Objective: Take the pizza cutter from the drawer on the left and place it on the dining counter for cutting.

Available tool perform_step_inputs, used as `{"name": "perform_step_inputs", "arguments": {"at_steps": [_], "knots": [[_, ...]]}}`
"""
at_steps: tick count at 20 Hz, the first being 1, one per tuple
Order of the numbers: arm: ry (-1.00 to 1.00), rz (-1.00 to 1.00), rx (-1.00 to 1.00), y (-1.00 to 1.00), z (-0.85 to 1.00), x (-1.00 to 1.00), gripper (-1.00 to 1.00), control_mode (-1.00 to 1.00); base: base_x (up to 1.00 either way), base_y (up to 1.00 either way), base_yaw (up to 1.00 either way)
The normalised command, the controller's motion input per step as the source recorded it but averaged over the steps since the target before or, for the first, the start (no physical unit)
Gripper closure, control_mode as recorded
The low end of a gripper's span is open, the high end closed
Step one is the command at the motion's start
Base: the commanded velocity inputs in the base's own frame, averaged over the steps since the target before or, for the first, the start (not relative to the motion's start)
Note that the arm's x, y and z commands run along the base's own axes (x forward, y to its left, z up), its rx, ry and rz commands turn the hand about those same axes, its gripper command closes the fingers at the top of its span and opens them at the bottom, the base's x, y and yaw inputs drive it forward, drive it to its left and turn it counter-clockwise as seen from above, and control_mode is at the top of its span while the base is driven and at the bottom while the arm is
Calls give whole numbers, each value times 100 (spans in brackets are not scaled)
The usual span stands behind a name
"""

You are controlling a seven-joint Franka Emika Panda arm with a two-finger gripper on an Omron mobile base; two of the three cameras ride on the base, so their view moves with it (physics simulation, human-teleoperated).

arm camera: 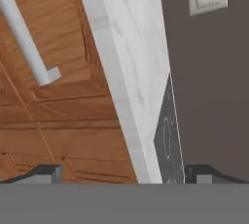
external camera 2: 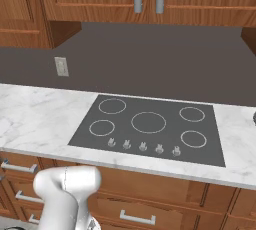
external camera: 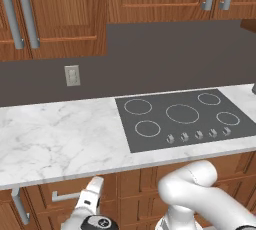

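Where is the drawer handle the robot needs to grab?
In the left base view, the silver drawer handle sits low on the left, under the marble counter, beside the arm's wrist.

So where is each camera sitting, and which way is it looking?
Left base view: behind the arm's left, facing the marble counter and cooktop; white arm at lower right.
Right base view: behind its right, facing the same cooktop; arm at lower left.
Hand view: on the rolled hand, facing a drawer handle and the counter edge; open gripper at the bottom.
All three share the wall outlet.
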Motion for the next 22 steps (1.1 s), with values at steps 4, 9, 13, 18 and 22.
{"name": "perform_step_inputs", "arguments": {"at_steps": [4, 9, 13, 18, 22], "knots": [[-30, 0, -29, 64, -61, 0, -100, -100, 0, 0, 0], [-15, 0, -11, 46, -35, 0, -100, -100, 0, 0, 0], [-7, 0, -4, 42, -23, 8, -100, -100, 0, 0, 0], [-7, 0, 0, 27, -22, 16, -100, -100, 0, 0, 0], [-8, 0, 0, 9, -26, 27, -100, -100, 0, 0, 0]]}}
